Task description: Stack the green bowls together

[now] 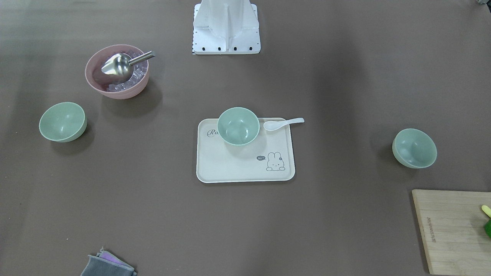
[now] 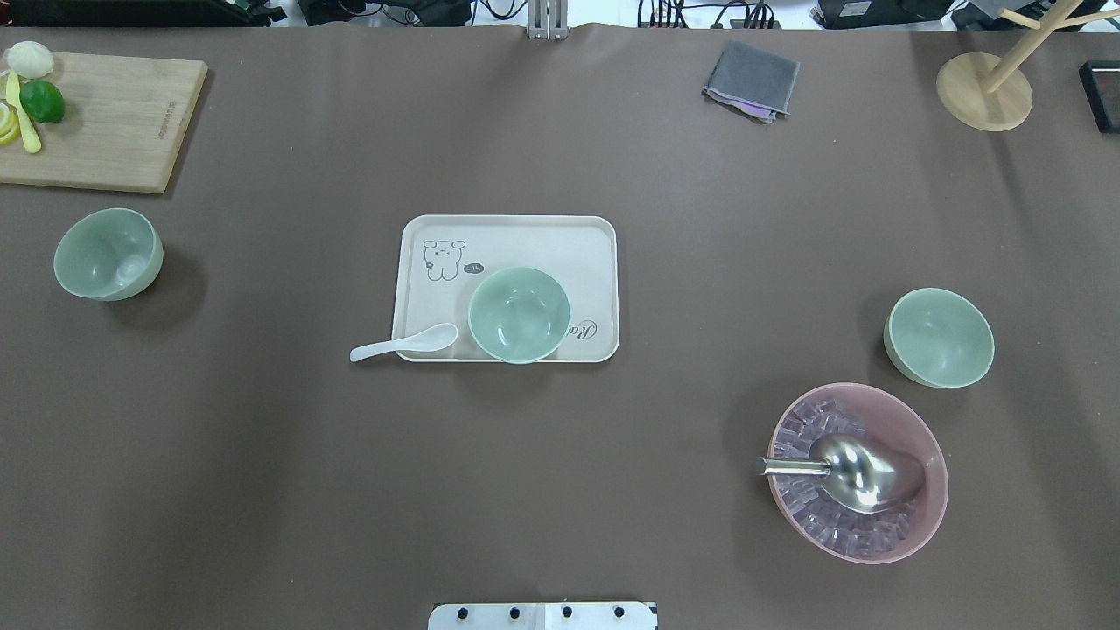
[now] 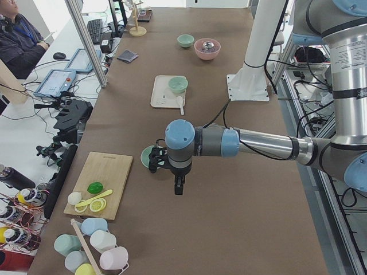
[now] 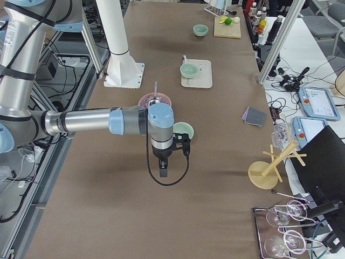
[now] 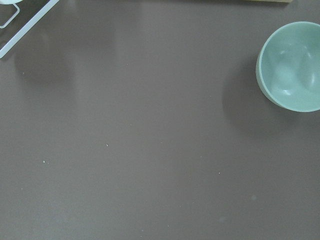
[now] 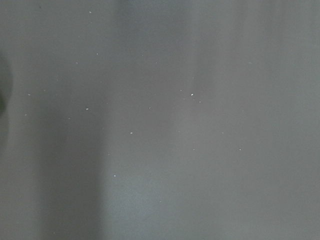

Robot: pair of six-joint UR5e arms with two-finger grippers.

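Green bowls: three pale mint bowls stand apart on the brown worktop [image 2: 262, 455], all upright and none stacked.
Middle green bowl [image 2: 519, 315]: sits on the cream tray [image 2: 507, 236], at the tray edge nearest the robot, partly covering the printed script.
Left green bowl [image 2: 108, 254]: stands alone on the robot's left, near the wooden cutting board [image 2: 105, 122]; it appears at the right edge of the left wrist view.
Right green bowl [image 2: 939, 338]: stands on the robot's right, just beyond the pink bowl [image 2: 906, 418] and apart from it.
Left tool [image 3: 153, 161]: hangs above the worktop on the near arm of the left side view and hides part of the left green bowl there; whether it is open or closed cannot be told.
Right tool [image 4: 185, 145]: hangs above the worktop in the right side view, overlapping the right green bowl in that picture; its state cannot be told either. The right wrist view shows blurred brown surface.
White spoon [image 2: 404, 342]: its head rests on the tray's rim beside the middle green bowl, the handle reaching out over the worktop.
Pink bowl contents: clear ice cubes [image 2: 818, 516] and a metal scoop [image 2: 862, 477], its handle over the rim.
Cutting board: carries a lime [image 2: 42, 101] and lemon slices.
Far edge: a folded grey cloth [image 2: 751, 79] and a wooden stand [image 2: 984, 92].
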